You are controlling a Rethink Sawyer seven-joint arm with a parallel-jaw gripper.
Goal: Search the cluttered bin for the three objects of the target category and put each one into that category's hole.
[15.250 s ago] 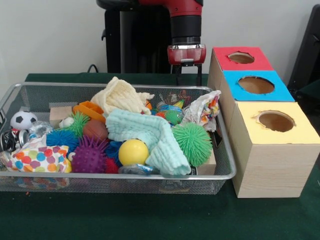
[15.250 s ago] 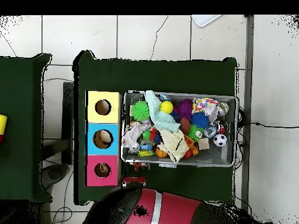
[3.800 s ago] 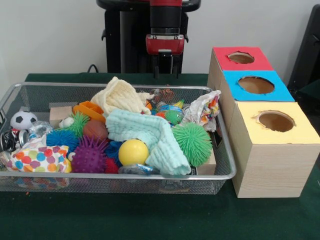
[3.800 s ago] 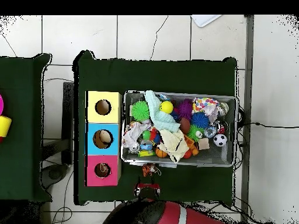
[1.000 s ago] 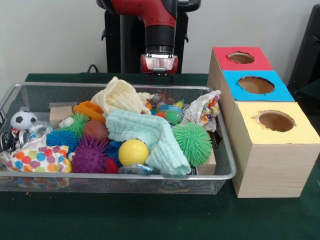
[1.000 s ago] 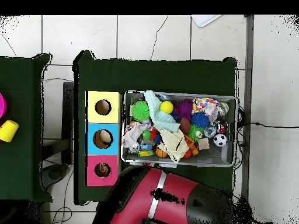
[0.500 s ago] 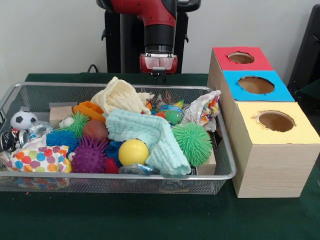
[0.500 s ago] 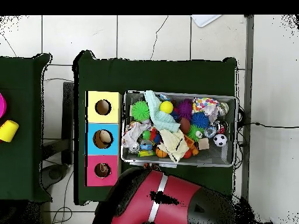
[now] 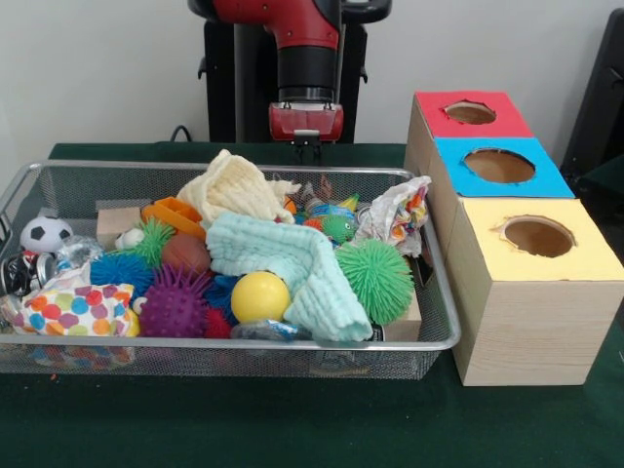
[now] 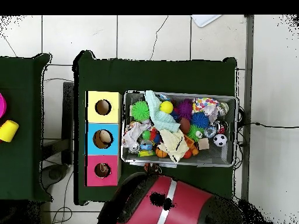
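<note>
A wire mesh bin holds a heap of toys. Among them are a yellow ball, a green spiky ball, a purple spiky ball, a blue spiky ball, a small soccer ball and a mint cloth. Beside the bin stands a wooden box row with a red hole, a blue hole and a yellow hole. My gripper hangs just behind the bin's far rim, near the cream cloth. In the overhead view the red arm covers most of it.
Wooden blocks, an orange toy, a crumpled printed wrapper and a dotted wrapper also lie in the bin. A yellow cup stands on a second green table at the overhead view's left edge.
My gripper has drifted slightly to my right along the bin's far rim and turned since a second ago. The arm has swung across the overhead view's bottom. The toys have not moved.
</note>
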